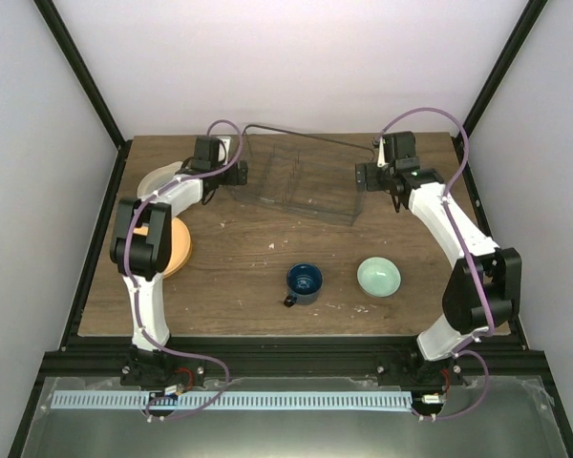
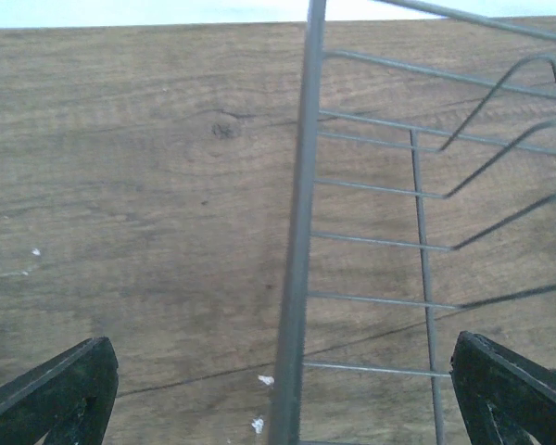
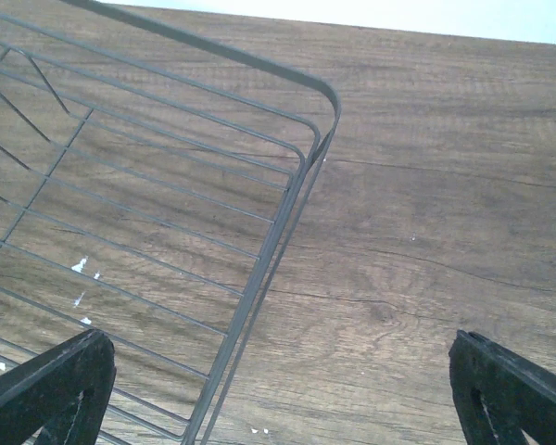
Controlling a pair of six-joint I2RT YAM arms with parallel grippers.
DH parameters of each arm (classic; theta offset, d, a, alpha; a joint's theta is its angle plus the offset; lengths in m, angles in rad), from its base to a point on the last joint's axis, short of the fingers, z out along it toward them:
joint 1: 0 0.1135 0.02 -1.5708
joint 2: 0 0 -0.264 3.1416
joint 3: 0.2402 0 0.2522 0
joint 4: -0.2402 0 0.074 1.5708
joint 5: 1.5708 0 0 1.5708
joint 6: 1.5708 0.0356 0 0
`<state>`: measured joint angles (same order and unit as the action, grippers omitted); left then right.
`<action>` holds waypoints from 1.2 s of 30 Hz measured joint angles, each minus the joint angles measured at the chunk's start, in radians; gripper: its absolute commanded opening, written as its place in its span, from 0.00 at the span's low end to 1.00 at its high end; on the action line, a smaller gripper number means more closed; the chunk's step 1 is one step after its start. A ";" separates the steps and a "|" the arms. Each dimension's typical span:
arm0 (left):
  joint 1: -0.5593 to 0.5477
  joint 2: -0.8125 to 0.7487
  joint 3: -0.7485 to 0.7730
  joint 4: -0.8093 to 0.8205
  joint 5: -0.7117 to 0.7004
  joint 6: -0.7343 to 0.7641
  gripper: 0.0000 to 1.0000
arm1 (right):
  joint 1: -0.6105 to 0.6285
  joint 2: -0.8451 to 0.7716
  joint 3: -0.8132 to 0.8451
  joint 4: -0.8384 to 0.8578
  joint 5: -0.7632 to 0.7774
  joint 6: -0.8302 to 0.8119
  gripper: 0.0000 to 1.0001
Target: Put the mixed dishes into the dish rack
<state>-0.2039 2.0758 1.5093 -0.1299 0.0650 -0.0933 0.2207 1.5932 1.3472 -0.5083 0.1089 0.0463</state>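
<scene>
The wire dish rack [image 1: 296,181] stands at the back middle of the table. My left gripper [image 1: 237,175] is open and straddles the rack's left rim [image 2: 298,241]. My right gripper [image 1: 363,177] is open over the rack's right rim [image 3: 259,269]. The dark blue mug [image 1: 304,283] sits upright at the front middle. The small mint-green bowl [image 1: 378,277] sits to its right. The orange plate [image 1: 172,248] lies at the left, partly under my left arm. The cream plate [image 1: 153,178] lies behind it, mostly hidden by the arm.
The table's wooden top [image 1: 258,239] is bounded by a black frame and white walls on three sides. The rack's thin dark top rim runs along the back.
</scene>
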 measured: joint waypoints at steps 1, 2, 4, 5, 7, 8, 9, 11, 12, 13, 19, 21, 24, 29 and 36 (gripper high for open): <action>-0.002 -0.001 -0.010 0.009 0.006 -0.001 1.00 | 0.000 -0.008 0.000 0.000 0.002 0.000 1.00; -0.005 -0.003 -0.024 0.021 0.010 -0.003 1.00 | 0.000 -0.015 0.000 -0.002 0.004 0.000 1.00; -0.012 -0.015 -0.059 0.042 0.015 -0.004 1.00 | 0.000 -0.026 0.000 -0.008 0.009 0.000 1.00; -0.014 -0.024 -0.076 0.047 0.016 -0.005 1.00 | 0.000 -0.029 0.000 -0.012 0.010 0.000 1.00; -0.016 -0.048 -0.113 0.053 0.017 -0.006 1.00 | 0.000 -0.035 0.000 -0.026 0.015 0.000 1.00; -0.016 -0.060 -0.128 0.054 0.017 -0.007 1.00 | 0.000 -0.036 0.000 -0.029 0.016 0.000 1.00; -0.017 -0.071 -0.143 0.054 0.017 -0.008 1.00 | 0.000 -0.037 0.000 -0.034 0.016 0.000 1.00; -0.021 -0.089 -0.167 0.055 0.016 -0.009 1.00 | 0.000 -0.039 0.000 -0.045 0.015 0.000 1.00; -0.024 -0.098 -0.179 0.055 0.015 -0.011 1.00 | 0.000 -0.039 0.000 -0.049 0.015 0.000 1.00; -0.025 -0.104 -0.186 0.053 0.014 -0.011 1.00 | 0.000 -0.040 0.000 -0.052 0.015 0.001 1.00; -0.049 -0.148 -0.239 0.046 0.001 -0.021 1.00 | 0.000 -0.050 0.000 -0.070 0.014 0.004 1.00; -0.060 -0.174 -0.268 0.039 -0.002 -0.029 1.00 | 0.000 -0.053 0.000 -0.071 0.013 0.004 1.00; -0.075 -0.213 -0.310 0.034 -0.010 -0.039 1.00 | 0.000 -0.055 -0.003 -0.069 0.007 0.005 1.00; -0.085 -0.276 -0.378 0.029 -0.023 -0.054 1.00 | 0.000 -0.056 -0.032 -0.063 -0.006 0.016 1.00; -0.091 -0.392 -0.491 0.015 -0.046 -0.078 1.00 | 0.000 -0.058 -0.042 -0.061 -0.016 0.019 1.00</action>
<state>-0.2951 1.6836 1.0183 -0.1150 0.0193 -0.1711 0.2207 1.5356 1.3056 -0.5694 0.0929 0.0654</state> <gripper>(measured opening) 0.998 0.999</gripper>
